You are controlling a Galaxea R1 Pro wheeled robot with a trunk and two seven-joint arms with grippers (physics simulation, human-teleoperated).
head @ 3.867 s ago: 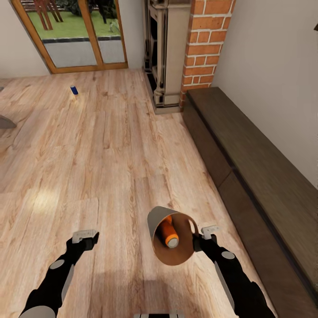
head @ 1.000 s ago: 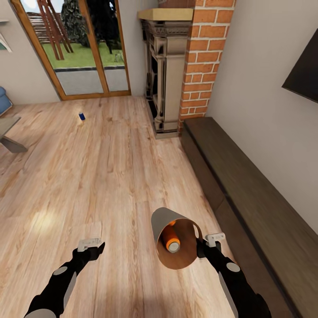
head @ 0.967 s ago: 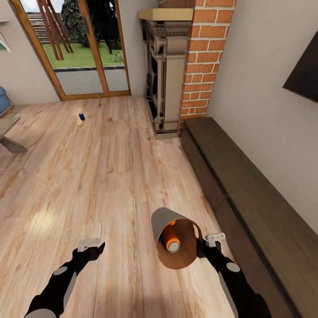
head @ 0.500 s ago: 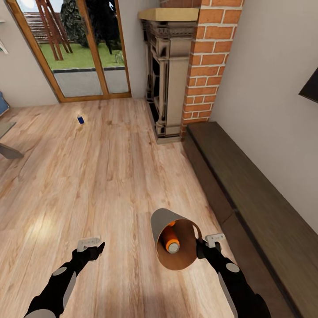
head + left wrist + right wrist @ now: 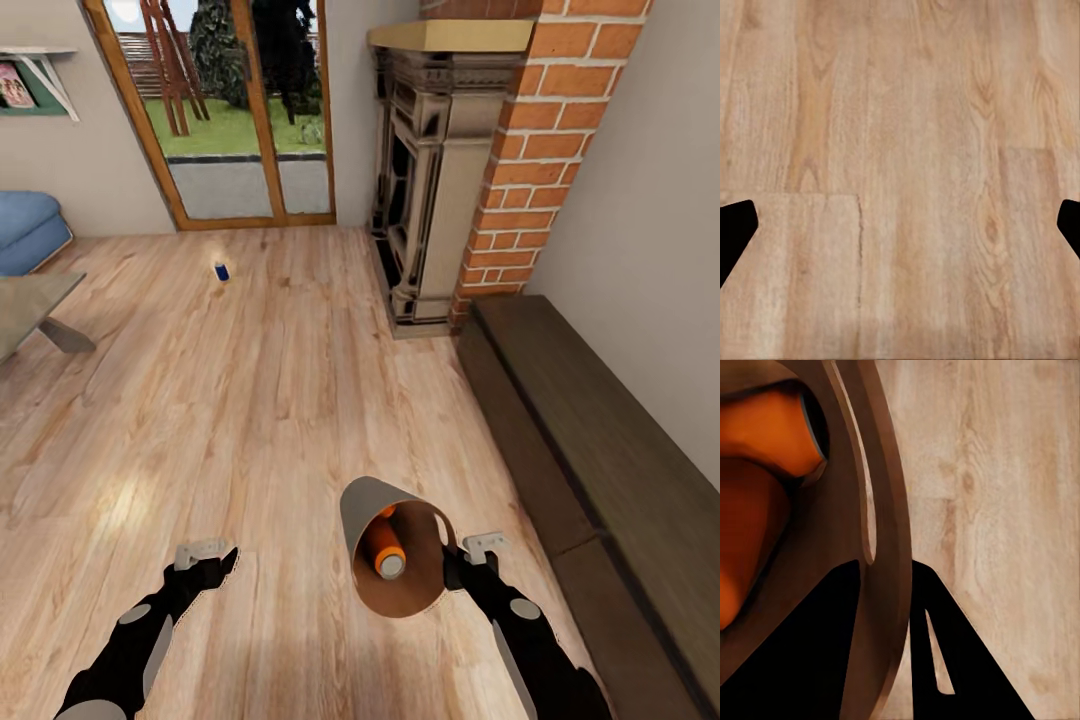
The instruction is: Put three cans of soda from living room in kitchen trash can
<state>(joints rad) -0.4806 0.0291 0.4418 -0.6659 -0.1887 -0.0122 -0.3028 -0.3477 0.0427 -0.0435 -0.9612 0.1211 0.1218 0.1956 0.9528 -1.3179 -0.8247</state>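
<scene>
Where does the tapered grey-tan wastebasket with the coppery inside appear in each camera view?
Head view: the tapered grey-tan wastebasket sits low and centre, tipped toward the camera, beside the right gripper, with an orange soda can inside.
Right wrist view: its brown rim runs between the gripper's fingers, with orange inside it.
Left wrist view: the wastebasket is not in this picture.
Shared landmark: the light wooden floor.
</scene>
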